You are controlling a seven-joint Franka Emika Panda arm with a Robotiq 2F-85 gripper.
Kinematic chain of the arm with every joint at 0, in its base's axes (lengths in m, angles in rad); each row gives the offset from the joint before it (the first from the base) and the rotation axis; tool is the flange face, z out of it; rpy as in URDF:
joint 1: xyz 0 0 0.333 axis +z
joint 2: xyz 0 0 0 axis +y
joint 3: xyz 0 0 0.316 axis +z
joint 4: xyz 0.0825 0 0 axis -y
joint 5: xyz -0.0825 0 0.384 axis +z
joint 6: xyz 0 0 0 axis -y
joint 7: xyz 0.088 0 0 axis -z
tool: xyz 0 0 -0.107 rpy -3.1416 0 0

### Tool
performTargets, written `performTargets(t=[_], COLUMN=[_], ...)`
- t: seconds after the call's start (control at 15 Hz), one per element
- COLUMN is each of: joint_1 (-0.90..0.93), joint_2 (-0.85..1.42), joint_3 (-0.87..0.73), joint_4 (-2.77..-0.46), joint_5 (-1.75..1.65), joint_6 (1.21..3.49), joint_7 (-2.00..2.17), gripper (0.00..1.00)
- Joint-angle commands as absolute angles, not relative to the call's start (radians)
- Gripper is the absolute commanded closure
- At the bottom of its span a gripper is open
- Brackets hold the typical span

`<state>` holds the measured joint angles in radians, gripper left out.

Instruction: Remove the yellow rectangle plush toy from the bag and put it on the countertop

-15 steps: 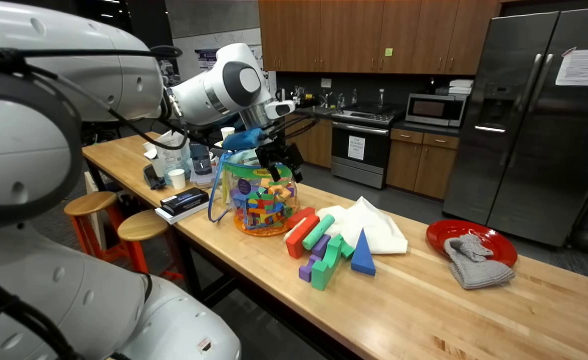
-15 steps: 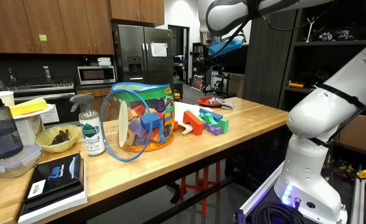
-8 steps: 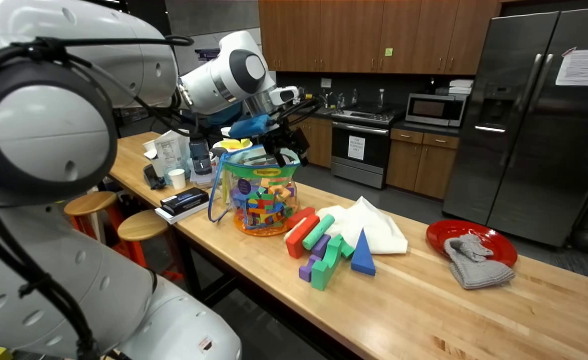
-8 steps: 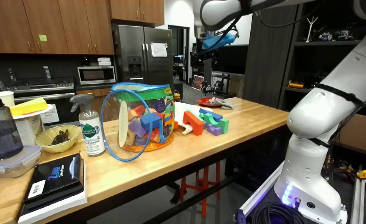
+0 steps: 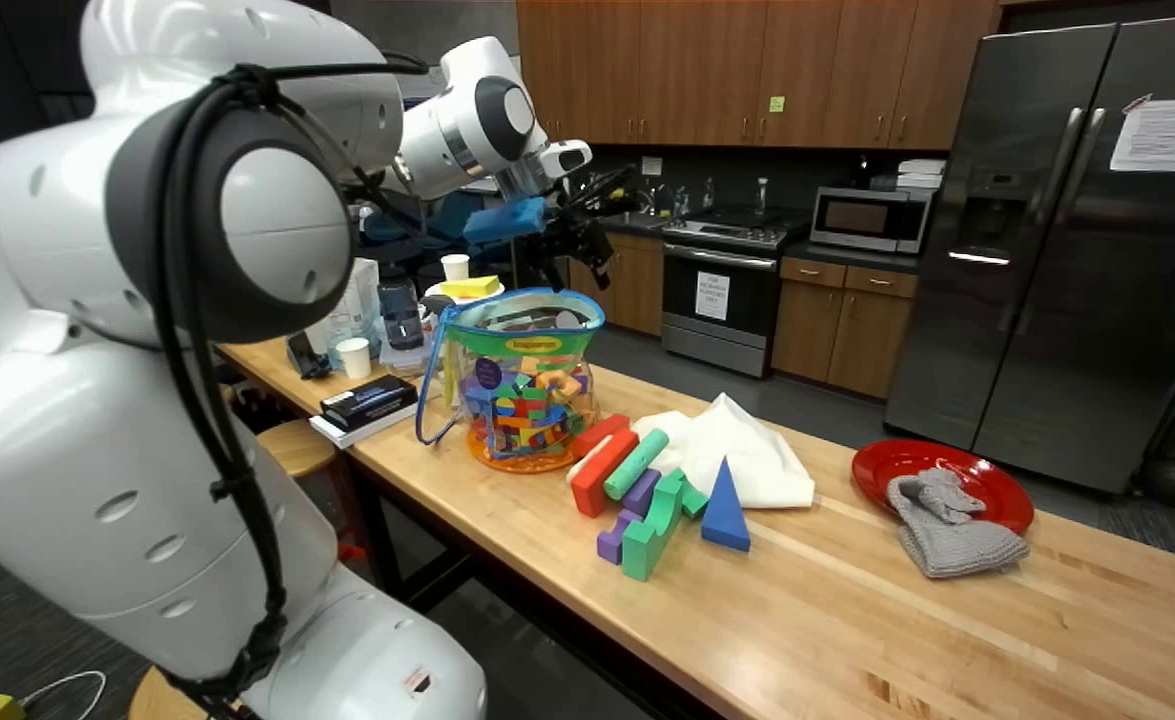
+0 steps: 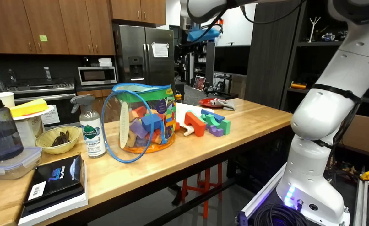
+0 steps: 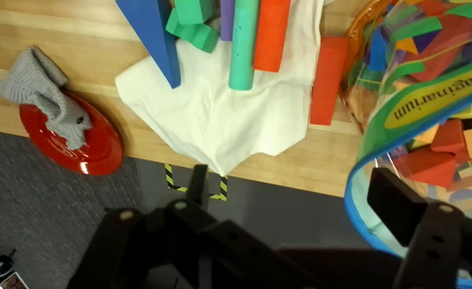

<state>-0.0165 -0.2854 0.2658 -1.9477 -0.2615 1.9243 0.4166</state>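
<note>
Gripper (image 7: 294, 186) with fingers spread wide, holding nothing, see-through bag (image 7: 374, 140) just below one finger, yellow block (image 7: 468, 112) part-hidden among multicoloured pieces (image 7: 424, 166) inside, red plate (image 7: 109, 150) bearing grey cloth (image 7: 39, 86) well apart from it

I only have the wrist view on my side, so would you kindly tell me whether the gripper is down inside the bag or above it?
Observer: In an exterior view, the gripper hangs higher than the opening of the bag, not inside it.

Operator: Thank you. Does the bag have a flap outside my frame that I should mind?

Observer: Yes, in an exterior view a blue-hooped flap hangs open at its side, reaching down to the countertop.

Operator: That helps. And does anything stand next to that flap?

Observer: Yes, a spray bottle stands upright beside it in that same view.
</note>
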Motion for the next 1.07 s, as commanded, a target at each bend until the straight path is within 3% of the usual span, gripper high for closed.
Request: performTargets(t=[0.0,1.0], joint_1=[0.035,0.281], joint_2=[-0.154,0.253], joint_3=[0.268,0.25], joint_4=[-1.794,-1.417], joint_5=[-0.292,-0.334], joint_6=[1.922,1.91], joint_7=[0.382,0.284], gripper=[0.0,0.0])
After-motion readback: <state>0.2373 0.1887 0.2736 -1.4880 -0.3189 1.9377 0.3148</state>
